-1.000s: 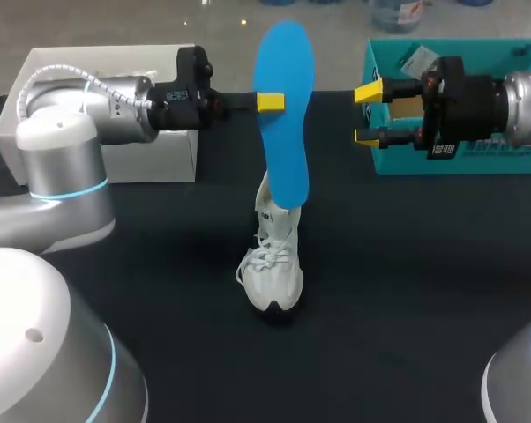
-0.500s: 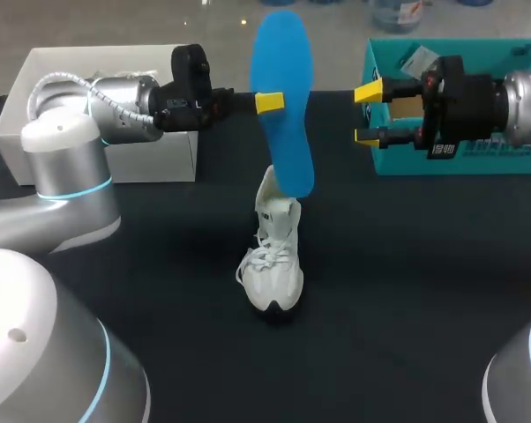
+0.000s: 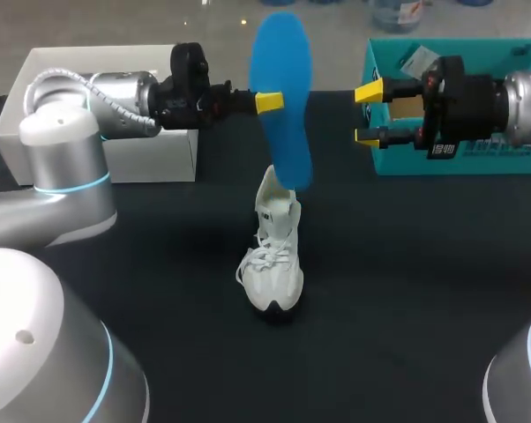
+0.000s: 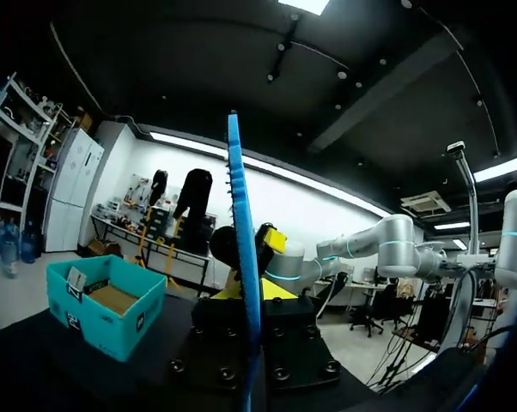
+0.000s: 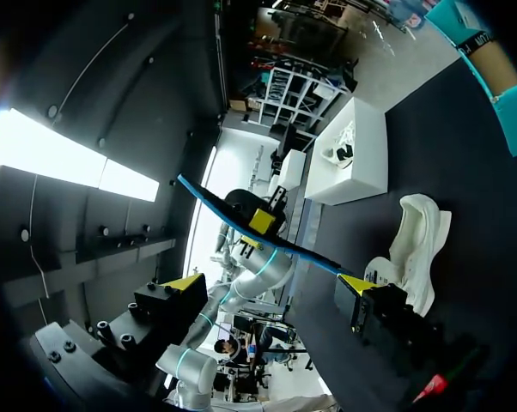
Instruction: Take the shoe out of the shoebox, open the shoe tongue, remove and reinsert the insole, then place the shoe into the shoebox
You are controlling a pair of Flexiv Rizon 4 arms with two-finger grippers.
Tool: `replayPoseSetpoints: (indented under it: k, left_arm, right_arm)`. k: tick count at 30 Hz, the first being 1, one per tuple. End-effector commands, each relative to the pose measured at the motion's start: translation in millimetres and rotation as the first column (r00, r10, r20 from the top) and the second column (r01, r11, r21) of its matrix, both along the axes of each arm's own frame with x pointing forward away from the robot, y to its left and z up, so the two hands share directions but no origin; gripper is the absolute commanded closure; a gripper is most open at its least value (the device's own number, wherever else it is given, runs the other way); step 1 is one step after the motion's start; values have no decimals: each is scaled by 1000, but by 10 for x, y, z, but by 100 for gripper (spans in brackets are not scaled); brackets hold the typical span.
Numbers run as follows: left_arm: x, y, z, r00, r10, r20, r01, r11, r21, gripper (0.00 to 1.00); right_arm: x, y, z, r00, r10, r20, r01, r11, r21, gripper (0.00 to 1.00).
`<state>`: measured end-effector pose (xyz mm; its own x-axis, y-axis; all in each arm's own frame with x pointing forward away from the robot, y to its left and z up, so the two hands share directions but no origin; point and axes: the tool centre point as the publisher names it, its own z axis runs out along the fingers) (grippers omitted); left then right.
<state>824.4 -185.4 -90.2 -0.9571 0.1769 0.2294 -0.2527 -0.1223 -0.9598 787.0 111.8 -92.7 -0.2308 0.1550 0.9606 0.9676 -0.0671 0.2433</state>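
Observation:
A blue insole [image 3: 281, 84] hangs upright above the table, with my left gripper [image 3: 267, 101] shut on its edge about halfway up. Its lower end is just over the heel opening of the white shoe [image 3: 272, 256], which stands on the black table with its toe toward the near edge. In the left wrist view the insole [image 4: 241, 249] is edge-on, pinched in that gripper [image 4: 250, 296]. To the right of the insole, my right gripper [image 3: 369, 115] is open and holds nothing. From the right wrist view its open gripper [image 5: 271, 283] faces the insole [image 5: 241, 236] and the shoe [image 5: 413, 249].
The teal shoebox [image 3: 477, 163] stands at the back right behind my right gripper, also seen as the teal shoebox [image 4: 104, 309]. A white box [image 3: 45, 75] sits at the back left under my left arm. Black tabletop [image 3: 407, 291] surrounds the shoe.
My left gripper has drawn the insole slightly up and to the left, so its lower end now overlaps the shoe less. The right arm has stayed put.

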Motion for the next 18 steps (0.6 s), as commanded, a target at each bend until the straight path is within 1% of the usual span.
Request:
replayPoseSetpoints:
  k: [1,2,3,4,18]
  left_arm:
    - [78,31,95,817,208,538,-189,978,-91,100]
    - [82,35,114,768,221,601,-201,974,-102,100]
    - [96,44,138,724,248,644,-209,968,-139,100]
    - [93,46,162,709,258,657,-208,966,-155,100]
    - [93,46,162,709,258,657,-208,966,-155,100]
  right_arm:
    - [6,25,-5,1000,-1,-1,1,1000,-2,0]
    - [6,25,-5,1000,-1,-1,1,1000,-2,0]
    - [6,25,-5,1000,-1,-1,1,1000,-2,0]
    - [6,25,-5,1000,-1,-1,1,1000,-2,0]
    - [6,25,-5,1000,-1,-1,1,1000,-2,0]
